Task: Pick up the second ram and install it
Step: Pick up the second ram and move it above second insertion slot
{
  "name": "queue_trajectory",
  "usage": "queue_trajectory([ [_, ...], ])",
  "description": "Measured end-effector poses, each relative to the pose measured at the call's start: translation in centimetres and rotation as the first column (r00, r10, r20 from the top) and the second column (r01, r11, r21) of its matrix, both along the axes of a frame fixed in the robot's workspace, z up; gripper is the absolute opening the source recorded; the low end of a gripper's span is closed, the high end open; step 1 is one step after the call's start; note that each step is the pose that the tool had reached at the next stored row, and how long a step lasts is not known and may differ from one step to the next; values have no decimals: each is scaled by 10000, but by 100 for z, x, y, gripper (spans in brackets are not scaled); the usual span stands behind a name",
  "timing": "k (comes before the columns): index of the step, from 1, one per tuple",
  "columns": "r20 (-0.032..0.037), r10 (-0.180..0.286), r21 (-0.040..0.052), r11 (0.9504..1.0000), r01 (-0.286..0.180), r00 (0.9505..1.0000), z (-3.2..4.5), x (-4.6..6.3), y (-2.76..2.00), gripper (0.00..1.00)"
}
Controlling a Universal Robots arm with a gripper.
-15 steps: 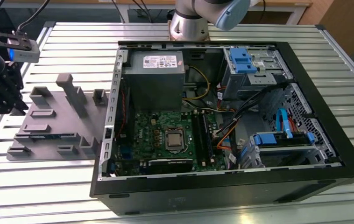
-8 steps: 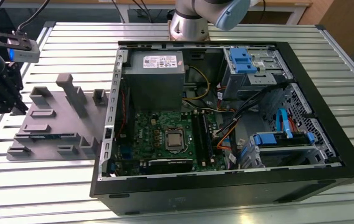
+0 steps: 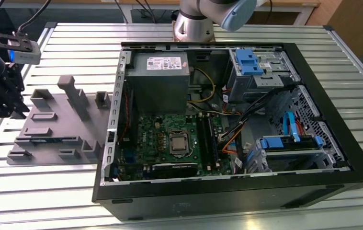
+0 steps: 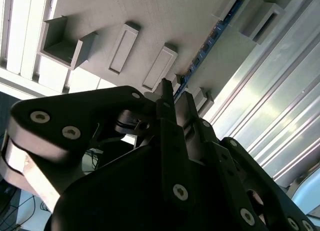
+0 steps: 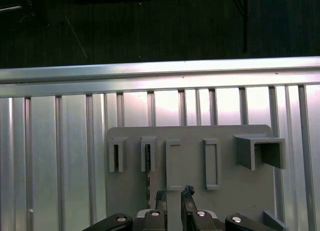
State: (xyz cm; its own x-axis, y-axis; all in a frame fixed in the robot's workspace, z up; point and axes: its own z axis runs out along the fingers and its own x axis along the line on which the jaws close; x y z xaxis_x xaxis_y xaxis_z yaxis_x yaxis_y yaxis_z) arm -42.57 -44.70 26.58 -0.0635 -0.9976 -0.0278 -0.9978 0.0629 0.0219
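Grey plastic first: the tray [image 3: 51, 115] sits on the slatted metal counter [image 3: 41, 191], to the exterior view's left of the open computer case [image 3: 232, 201]. And there's our memory stick [image 4: 205, 46], dark blue-green, set in a slot of that tray between small grey blocks, well apart from the green motherboard [image 3: 162, 139] inside the case. We see the claw [image 5: 174, 197] poised over the tray, away from the case, and in the exterior view it hangs at the far left edge. Its two dark fingers [image 5: 187, 193] stand a narrow gap apart with bare tray showing between them, so it holds nothing. In the first wrist view the stick runs just beside the fingertips, off to one side of that gap. Whether a finger touches it, we cannot tell.
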Motion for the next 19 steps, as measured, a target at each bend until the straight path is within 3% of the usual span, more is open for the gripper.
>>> queue_trajectory([
  [19, 0, 0, -34, 10000, 0, 10000, -42, 0, -1, 26],
])
